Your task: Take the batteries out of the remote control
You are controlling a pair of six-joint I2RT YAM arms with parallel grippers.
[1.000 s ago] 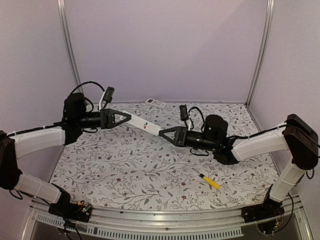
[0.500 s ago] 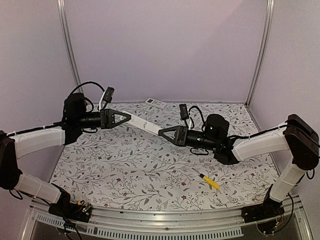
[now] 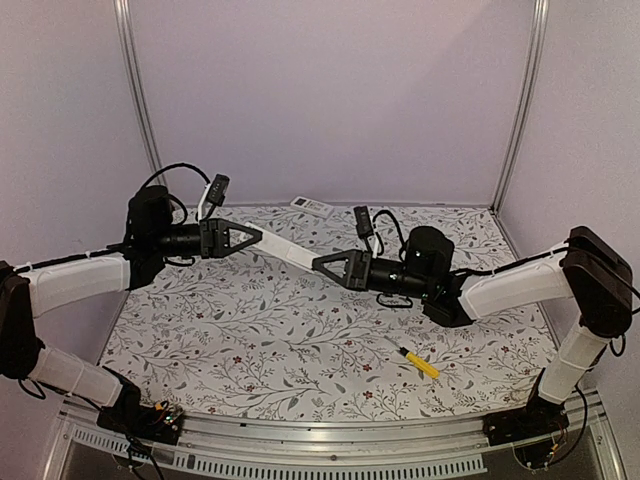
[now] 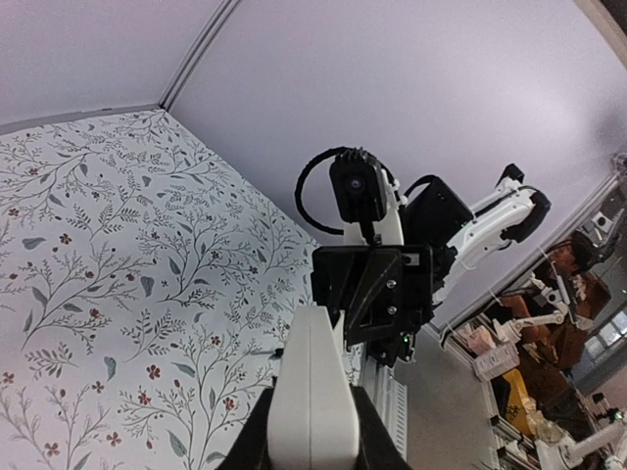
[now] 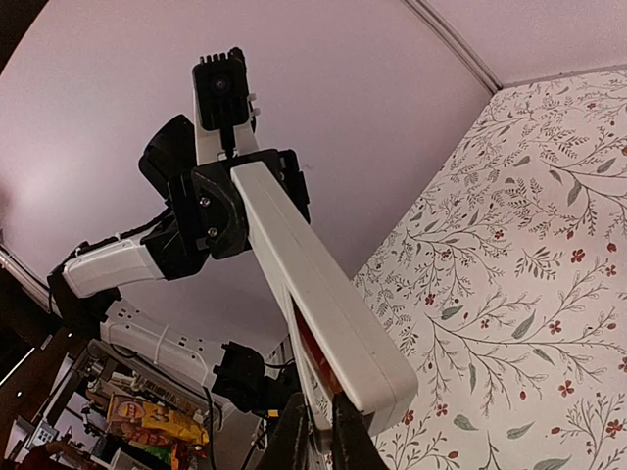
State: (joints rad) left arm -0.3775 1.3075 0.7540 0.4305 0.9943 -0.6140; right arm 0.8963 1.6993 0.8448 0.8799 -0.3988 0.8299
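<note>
The remote control (image 3: pixel 285 250) is in the air, well above the desk (image 3: pixel 250 330), over its middle and somewhat toward the far edge. It runs as a bridge between the two arms. The left gripper (image 3: pixel 247 238) is clamped on the remote's left end, and its wrist view shows a finger pressed to each long side. The right gripper (image 3: pixel 325 264) meets the other end. Its fingers (image 5: pixel 299 441) sit very close together under that end, but I cannot tell whether they pinch the body, a cover or nothing at all.

In the right wrist view a reddish strip (image 5: pixel 306 345) shows in an opening on the remote's side, probably one of the batteries. The dark cell is not visible.

The main risk is the two arms working against each other on one stiff piece. A pull or twist out of line could wrench the remote out of the left clamp or flex the thin shell. A loosened cell could also drop to the desk and roll toward an edge.

The yellow-handled screwdriver (image 3: pixel 420 364) lies toward the near right corner. A broader white remote (image 3: pixel 310 206) lies at the far edge.

No brand, label or writing is legible on either remote, and the held one shows only plain white faces.
</note>
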